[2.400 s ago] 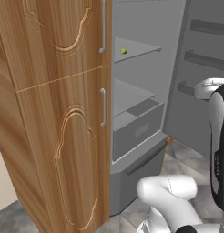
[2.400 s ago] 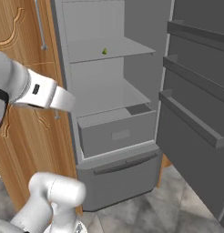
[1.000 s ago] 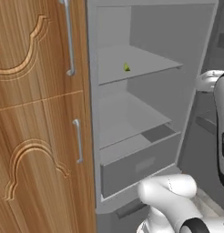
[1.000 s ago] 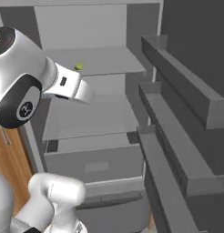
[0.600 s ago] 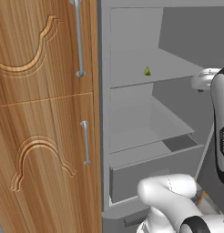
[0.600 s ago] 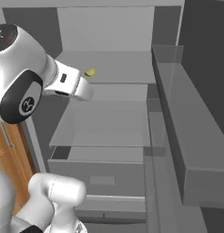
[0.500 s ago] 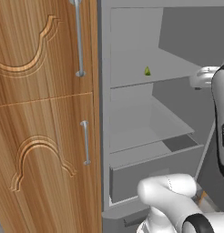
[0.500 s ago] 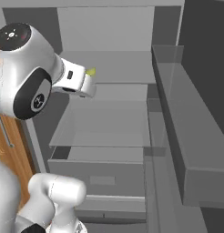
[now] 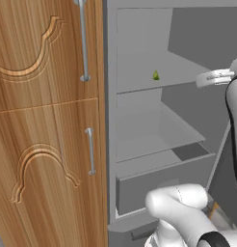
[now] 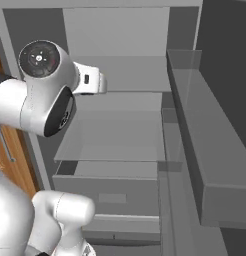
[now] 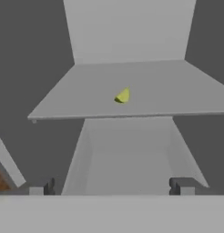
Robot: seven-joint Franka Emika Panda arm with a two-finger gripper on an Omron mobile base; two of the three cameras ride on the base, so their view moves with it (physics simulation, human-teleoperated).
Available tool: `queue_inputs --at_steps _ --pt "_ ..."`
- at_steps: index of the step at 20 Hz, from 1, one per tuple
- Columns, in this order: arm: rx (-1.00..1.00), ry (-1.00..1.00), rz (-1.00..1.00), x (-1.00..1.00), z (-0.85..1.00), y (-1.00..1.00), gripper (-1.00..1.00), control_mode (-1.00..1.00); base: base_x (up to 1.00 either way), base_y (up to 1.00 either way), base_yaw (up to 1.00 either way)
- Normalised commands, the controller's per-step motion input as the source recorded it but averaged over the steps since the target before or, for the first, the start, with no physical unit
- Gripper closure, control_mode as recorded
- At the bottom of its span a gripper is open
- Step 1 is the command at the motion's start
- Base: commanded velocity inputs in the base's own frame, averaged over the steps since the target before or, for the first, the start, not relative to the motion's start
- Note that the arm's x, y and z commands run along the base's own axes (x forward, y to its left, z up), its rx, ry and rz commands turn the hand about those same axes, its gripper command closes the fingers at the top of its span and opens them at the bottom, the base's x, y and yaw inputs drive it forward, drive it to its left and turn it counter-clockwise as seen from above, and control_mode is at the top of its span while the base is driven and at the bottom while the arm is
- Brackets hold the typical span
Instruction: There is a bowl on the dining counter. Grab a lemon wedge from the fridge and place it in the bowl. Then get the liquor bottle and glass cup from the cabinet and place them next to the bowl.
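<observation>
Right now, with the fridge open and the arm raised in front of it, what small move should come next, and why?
Probably reach forward toward the lemon wedge on the upper fridge shelf. The hand view shows the wedge ahead, apart from the open gripper, whose fingertips stand wide with nothing between them, so closing now would grab nothing.

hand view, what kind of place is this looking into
Most likely the inside of an open fridge in a kitchen: bare grey shelves, a lemon wedge lying on the upper one, and a pull-out drawer lower down. Tall wooden cabinet doors stand right beside it.
</observation>
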Motion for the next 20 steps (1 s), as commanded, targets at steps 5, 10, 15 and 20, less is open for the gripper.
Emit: queue_inputs --at_steps 5,10,15,20 --pt "-0.02 -0.05 0.0 0.63 0.0 0.32 -1.0 -1.0 0.0 0.0 0.0" --pt "0.0 0.09 -0.04 0.75 0.0 0.19 -1.0 -1.0 0.0 0.0 0.0" --pt "0.0 0.2 -0.04 0.81 0.0 0.06 -1.0 -1.0 0.0 0.0 0.0" --pt "0.0 0.11 -0.02 0.69 -0.01 0.0 -1.0 -1.0 0.0 0.0 0.0"
